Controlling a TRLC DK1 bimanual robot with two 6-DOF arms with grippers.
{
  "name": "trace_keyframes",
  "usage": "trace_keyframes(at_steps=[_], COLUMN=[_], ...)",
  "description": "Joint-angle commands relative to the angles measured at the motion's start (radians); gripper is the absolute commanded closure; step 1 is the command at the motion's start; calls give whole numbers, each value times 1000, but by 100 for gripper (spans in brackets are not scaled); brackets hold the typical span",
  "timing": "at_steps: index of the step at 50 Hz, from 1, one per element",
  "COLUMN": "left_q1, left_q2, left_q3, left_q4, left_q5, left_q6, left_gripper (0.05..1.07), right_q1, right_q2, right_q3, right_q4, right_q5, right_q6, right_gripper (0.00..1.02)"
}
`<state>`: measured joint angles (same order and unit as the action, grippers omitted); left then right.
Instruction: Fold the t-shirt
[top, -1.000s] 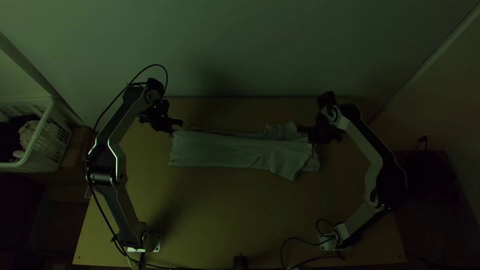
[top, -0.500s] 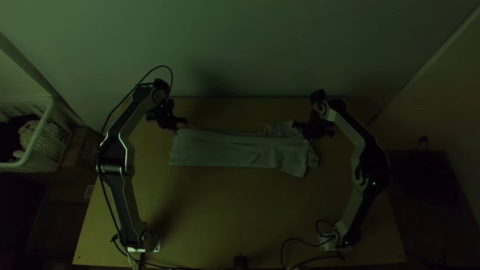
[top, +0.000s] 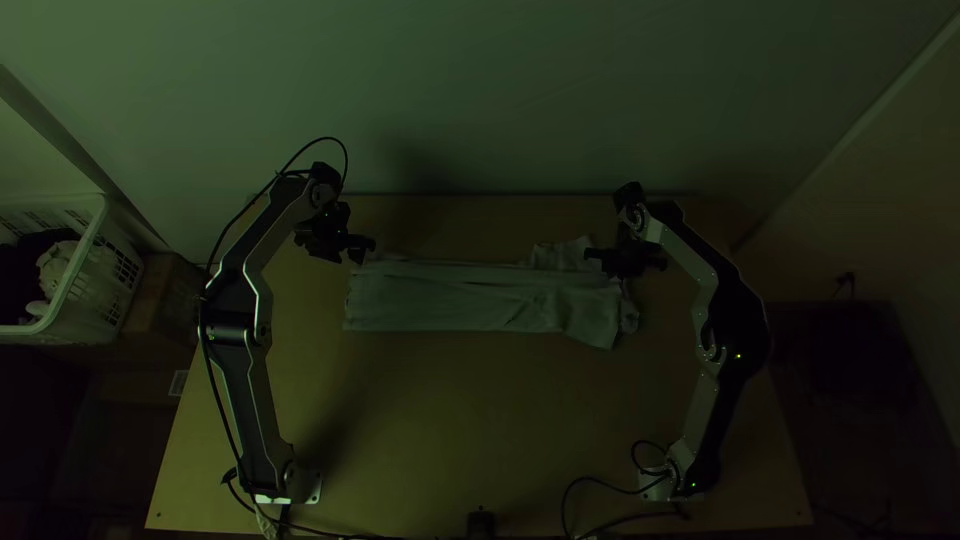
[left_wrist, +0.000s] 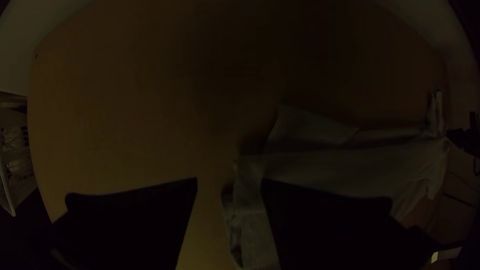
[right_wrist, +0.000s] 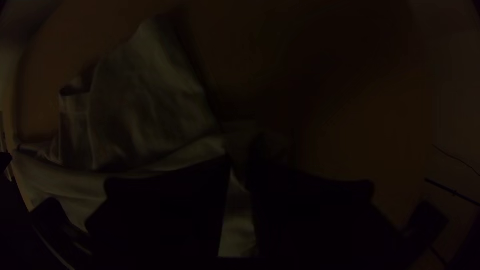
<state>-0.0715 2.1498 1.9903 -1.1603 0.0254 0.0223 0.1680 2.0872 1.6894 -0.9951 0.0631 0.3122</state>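
Lying across the bench (top: 430, 430), your t-shirt (top: 450, 298) is forming a long, narrow folded strip, running sideways between your two arms. A flap is sticking out from its far edge near the right end, and that end is looking uneven and crumpled.

Your left claw (top: 354, 247) is hovering around the far corner of the t-shirt's left end. In the left wrist view you are seeing the claw (left_wrist: 229, 181) standing wide apart, one finger reaching over the t-shirt and the other over bare wood.

Your right claw (top: 623, 262) is hanging above the t-shirt's right end, beside the flap. In the right wrist view, the claw (right_wrist: 240, 162) is leaving a narrow gap, with fabric showing between its fingers; whether it is touching the fabric, you cannot tell.

Well to the left of the t-shirt, a white basket (top: 112, 265) is holding some cloth items (top: 55, 268).
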Motion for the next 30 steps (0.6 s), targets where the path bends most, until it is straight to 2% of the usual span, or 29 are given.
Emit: trace_keyframes(at_steps=[1, 6, 10, 15, 21, 30], left_q1=[10, 10, 21, 39, 76, 130], left_q2=[-21, -56, -88, -122, -174, -254], left_q3=[-33, -65, -87, -104, -145, -257], left_q4=[1, 24, 34, 44, 63, 116], left_q5=[-1, 11, 68, 142, 251, 349], left_q6=[-16, -13, -5, -4, 1, 16], left_gripper=[9, 9, 9, 9, 9, 9], right_q1=[-7, -16, -16, -16, -12, -9], right_q2=[7, -29, -56, -90, -147, -254], right_q3=[16, 18, 15, 6, -16, -40], right_q4=[-8, -20, -23, -25, -31, -31], right_q5=[37, 35, 35, 34, 27, 10], right_q6=[-18, -16, -19, -25, -27, -25], right_gripper=[57, 40, 30, 11, 8, 8])
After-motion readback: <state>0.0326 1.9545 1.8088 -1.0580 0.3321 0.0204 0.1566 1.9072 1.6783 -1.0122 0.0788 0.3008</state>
